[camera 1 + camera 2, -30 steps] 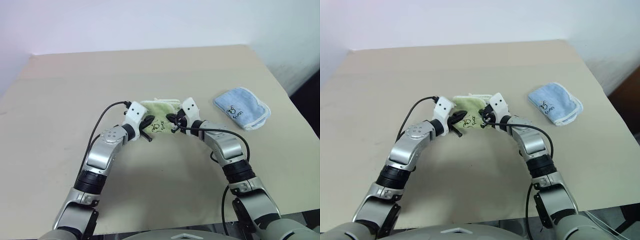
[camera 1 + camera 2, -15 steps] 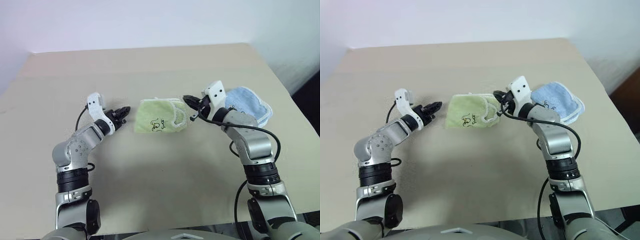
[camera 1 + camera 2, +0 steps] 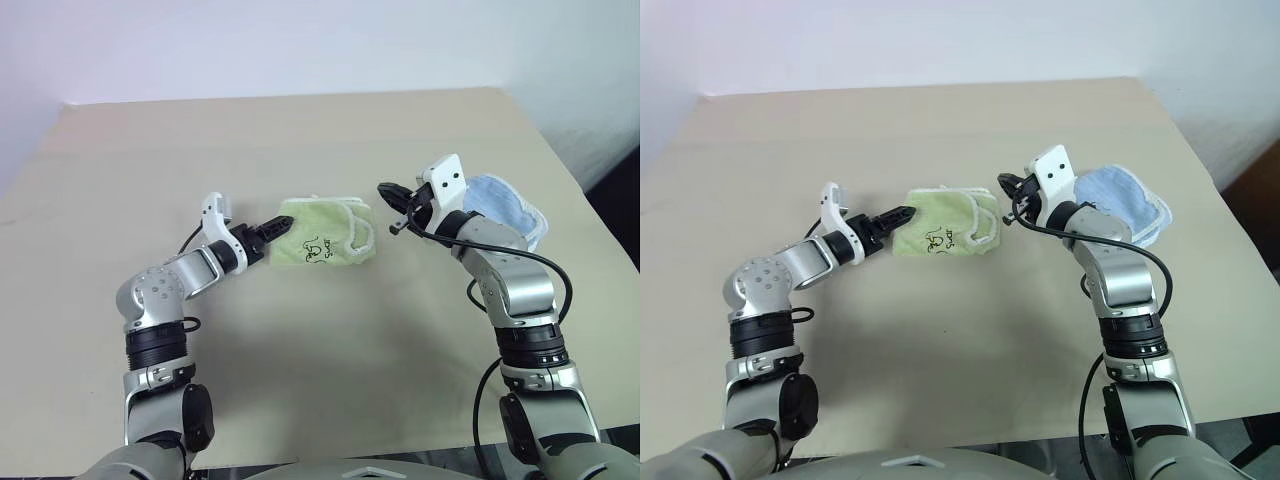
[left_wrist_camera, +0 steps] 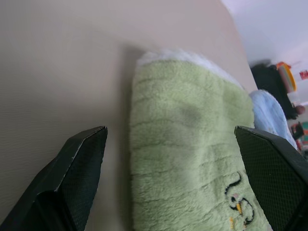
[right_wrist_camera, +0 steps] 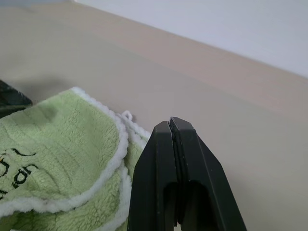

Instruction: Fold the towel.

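Left wrist view cuts off our left claw, its two fingers spread wide at the frame's corners, the towel between them but untouched. We see the towel lying folded on the counter. Our right claw is pressed together, empty, raised just beside the towel's white-edged end; its arm hides part of the blue towel. A second ago both claws were shut at the towel, one on either side; since then they have drawn apart.
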